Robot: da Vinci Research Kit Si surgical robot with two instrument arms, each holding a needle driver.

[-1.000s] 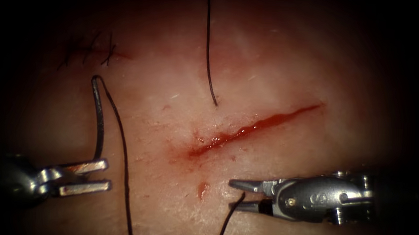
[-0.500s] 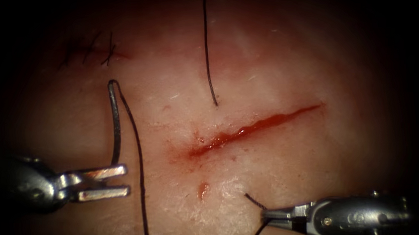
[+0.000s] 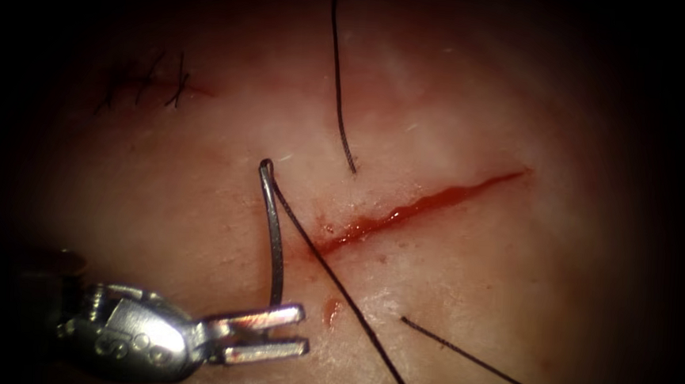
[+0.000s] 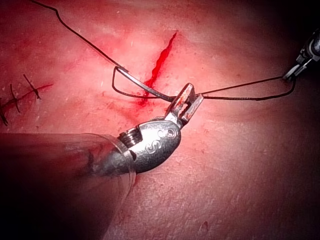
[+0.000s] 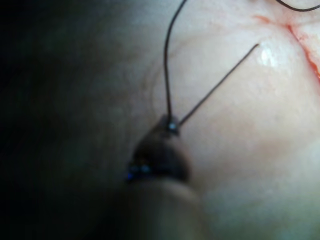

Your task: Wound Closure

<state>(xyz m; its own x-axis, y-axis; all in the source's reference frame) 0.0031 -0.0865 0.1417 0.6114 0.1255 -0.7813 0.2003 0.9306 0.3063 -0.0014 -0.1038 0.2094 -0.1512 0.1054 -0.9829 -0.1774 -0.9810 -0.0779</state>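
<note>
The left tool (image 3: 266,334) comes in from the lower left of the endoscope view; its two jaws look a little apart at the tips, but they grip the curved needle (image 3: 274,235) close to one end; the needle rises from the jaws toward the middle of the frame, and its other end sits just left of the cut's lower end, above the tissue (image 3: 511,289) and not in it (no part of it looks buried).

The black thread (image 3: 344,299) joins the needle at that upper end and runs down to the bottom edge, crossing the lower tip of the cut (image 3: 421,209); the cut is a slanted red line in the middle, wet with red fluid (image 3: 331,310).

In the left wrist view the left tool (image 4: 186,106) pinches the needle (image 4: 135,89), and the right tool (image 4: 292,74) holds the thread (image 4: 240,95) far off.

In the right wrist view the right tool (image 5: 170,125) is closed on the thread (image 5: 167,60).

A loose thread piece (image 3: 340,81) hangs from the top middle; old stitches (image 3: 147,81) sit in the upper left.
</note>
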